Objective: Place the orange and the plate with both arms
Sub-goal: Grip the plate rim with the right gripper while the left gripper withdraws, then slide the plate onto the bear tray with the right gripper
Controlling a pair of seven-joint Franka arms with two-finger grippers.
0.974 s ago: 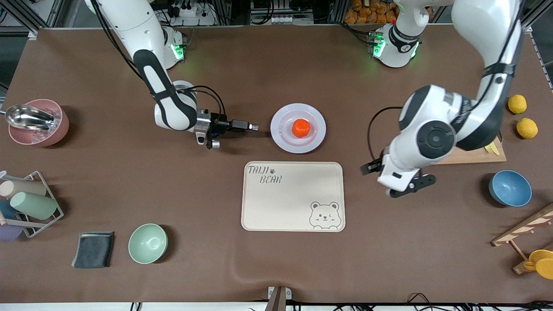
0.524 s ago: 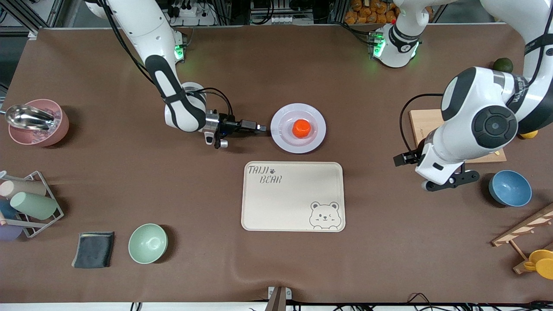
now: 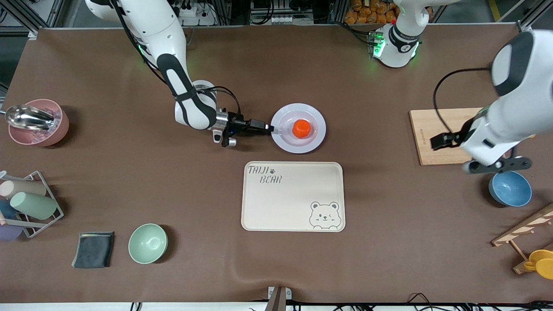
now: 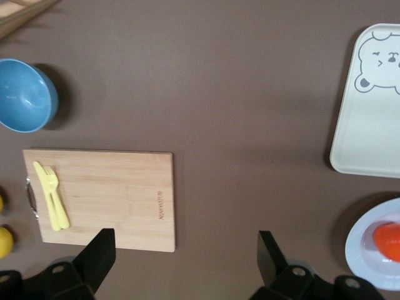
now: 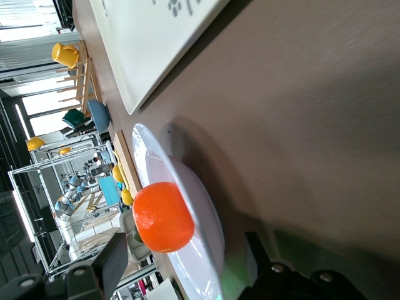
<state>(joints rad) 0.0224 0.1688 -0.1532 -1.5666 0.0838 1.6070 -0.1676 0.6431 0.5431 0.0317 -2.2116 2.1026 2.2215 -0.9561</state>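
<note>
The pale plate [image 3: 311, 142] lies at mid-table, farther from the front camera than the bear tray, with the orange [image 3: 301, 128] in its well. My right gripper [image 3: 264, 127] is low at the plate's rim on the right arm's end, open. In the right wrist view its fingers [image 5: 115, 262] stand on either side of the plate's rim [image 5: 209, 234], with the orange [image 5: 162, 215] just past them. My left gripper [image 3: 497, 165] is open and empty, up over the table by the cutting board's corner [image 4: 185, 265]. The plate [image 4: 365, 250] and orange [image 4: 389, 240] show at the left wrist view's edge.
The cream bear tray [image 3: 293, 196] lies nearer the camera than the plate. A wooden cutting board [image 3: 432, 136] with yellow cutlery [image 4: 53, 194] and a blue bowl [image 3: 510, 188] are at the left arm's end. A green bowl [image 3: 147, 243], dark cloth [image 3: 93, 249], cup rack [image 3: 26, 203] and pink bowl [image 3: 36, 123] are at the right arm's end.
My right gripper has moved toward the plate and now reaches its rim. My left arm has swung away from the tray toward its own end, to over the cutting board.
</note>
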